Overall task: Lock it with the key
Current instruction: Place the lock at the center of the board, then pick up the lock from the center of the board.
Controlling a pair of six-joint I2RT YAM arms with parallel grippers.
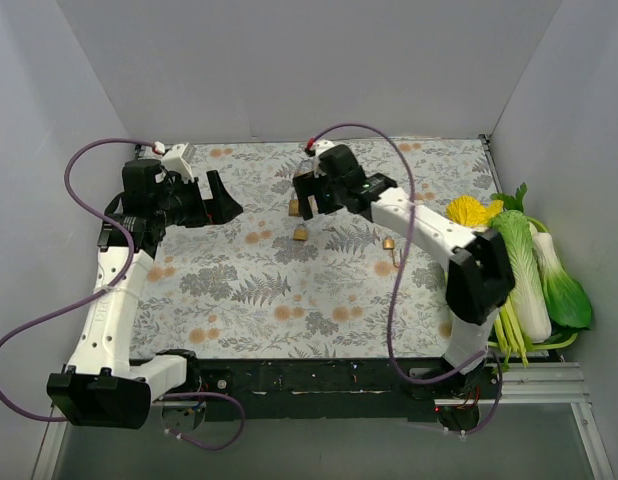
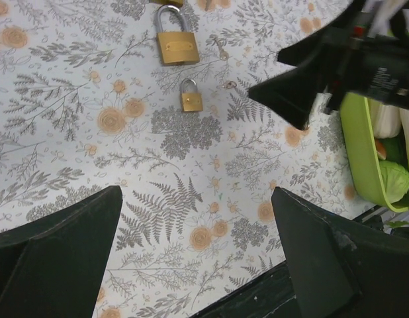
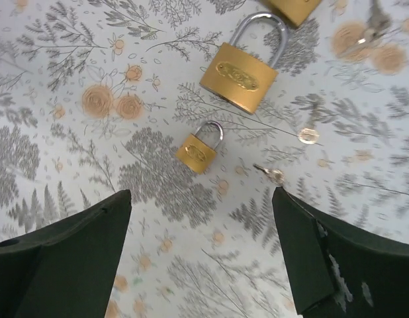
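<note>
Key (image 3: 269,174): tiny, silver, flat on the counter (image 3: 59,132), right of centre in the right wrist view. It lies just beside the smallest padlock (image 3: 199,150), at that lock's lower right and not touching it. Nothing holds it, and it sits in no keyhole that I can see.

Progress, my reading: the start of the job. The key is neither picked up, inserted nor turned, so all of that is left. The shackles on the smallest padlock and the big padlock (image 3: 241,71) look seated in their bodies. I cannot tell whether they are locked.

Jaws: those of the right arm (image 1: 419,225) stand wide, with nothing between them, hanging over the two padlocks and the key. Those of the left arm (image 1: 114,290) are also wide and hold nothing, off at the left of the top view, well apart from the locks.

Count:
- Brass padlocks: four. The third padlock (image 3: 292,6) is cut off by the top edge of the right wrist view.
- Keys: one that I am sure of. A round-headed silver piece (image 3: 308,136) further right and a silver cluster (image 3: 373,23) at the upper right may be more keys, but both are too small to tell.
- Arms: two.
- A heap of greens (image 1: 534,275) at the right edge of the top view. I cannot count the pieces cleanly.
</note>
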